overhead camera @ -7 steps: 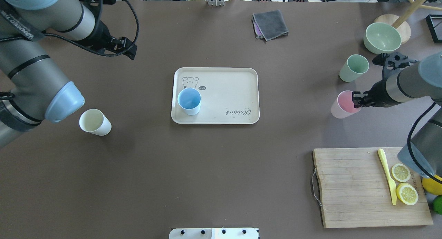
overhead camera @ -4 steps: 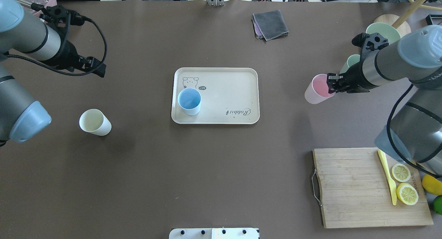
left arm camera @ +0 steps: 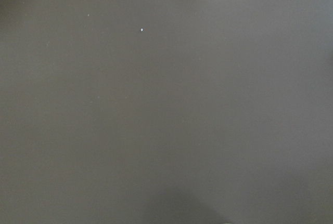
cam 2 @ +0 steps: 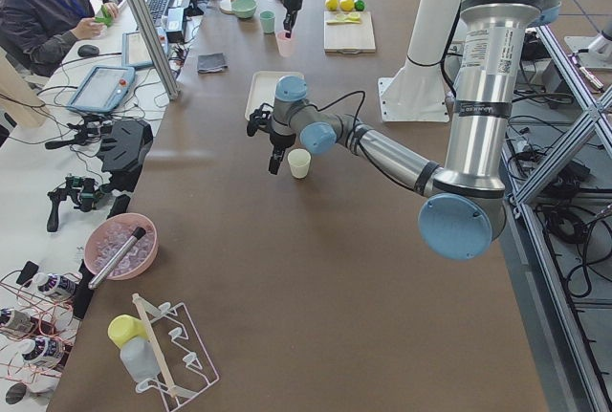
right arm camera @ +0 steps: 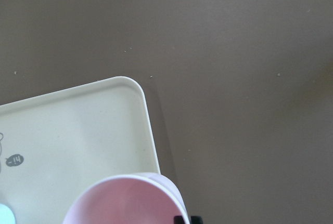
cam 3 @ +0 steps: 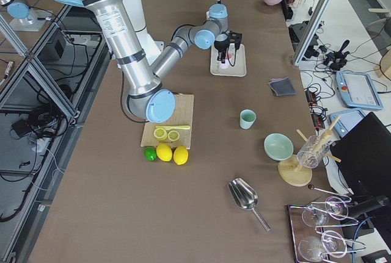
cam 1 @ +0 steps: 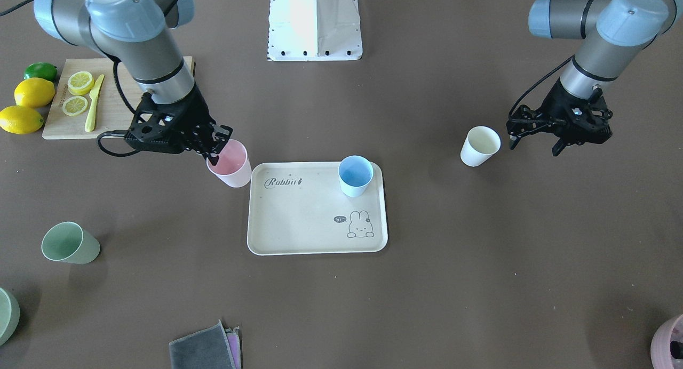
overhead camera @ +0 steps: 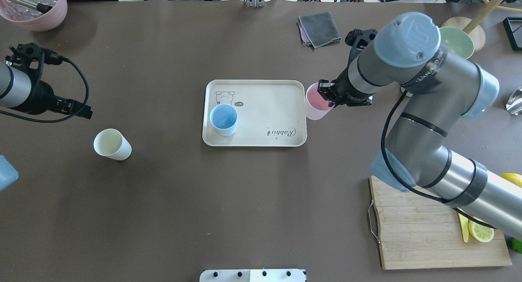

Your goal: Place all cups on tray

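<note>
One pink cup [overhead camera: 314,109] | rim pinched tight in right pincer [overhead camera: 328,96], body below it | just beside tray [overhead camera: 261,88] edge

Robotics laboratory: a left arm [cam 2: 490,68] and a right arm [cam 3: 119,31], both industrial, stand at a long brown-covered table [cam 2: 287,288]; aluminium framing [cam 2: 142,20] borders the rig; a seated operator [cam 2: 43,6] works at a side bench beside a keyboard [cam 2: 158,1], a teach pendant [cam 2: 100,89] and handheld controllers [cam 2: 76,192].

Tray [overhead camera: 265,106] bare beside blue cup [overhead camera: 223,120]
</note>
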